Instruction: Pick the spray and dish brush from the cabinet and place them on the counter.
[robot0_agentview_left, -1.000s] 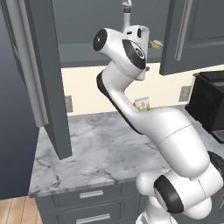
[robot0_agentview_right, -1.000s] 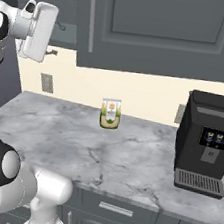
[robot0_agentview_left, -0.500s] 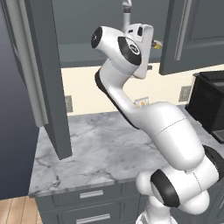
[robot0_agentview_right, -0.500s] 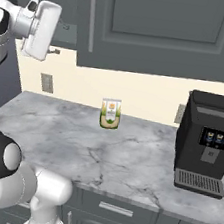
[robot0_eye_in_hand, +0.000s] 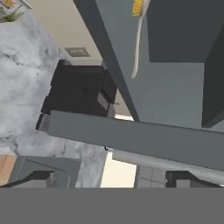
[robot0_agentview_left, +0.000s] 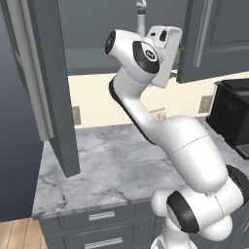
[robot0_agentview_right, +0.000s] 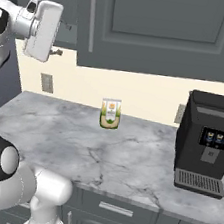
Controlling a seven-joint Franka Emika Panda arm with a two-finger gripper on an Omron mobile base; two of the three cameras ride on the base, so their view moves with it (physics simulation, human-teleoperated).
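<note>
Raised slightly since the earlier frame, the claw (robot0_eye_in_hand: 109,177) sits wide open and empty at the cabinet (robot0_agentview_left: 97,29) opening. Inside, the dish brush (robot0_eye_in_hand: 139,39) lies on the cabinet shelf, above the surface (robot0_agentview_right: 103,153).

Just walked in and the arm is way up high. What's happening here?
The robot has raised its gripper to the open cabinet, jaws open and holding nothing. In the hand view the dish brush lies on the cabinet shelf, not yet grasped. The spray stands inside too. On the counter sit a pouch and a coffee machine.
</note>
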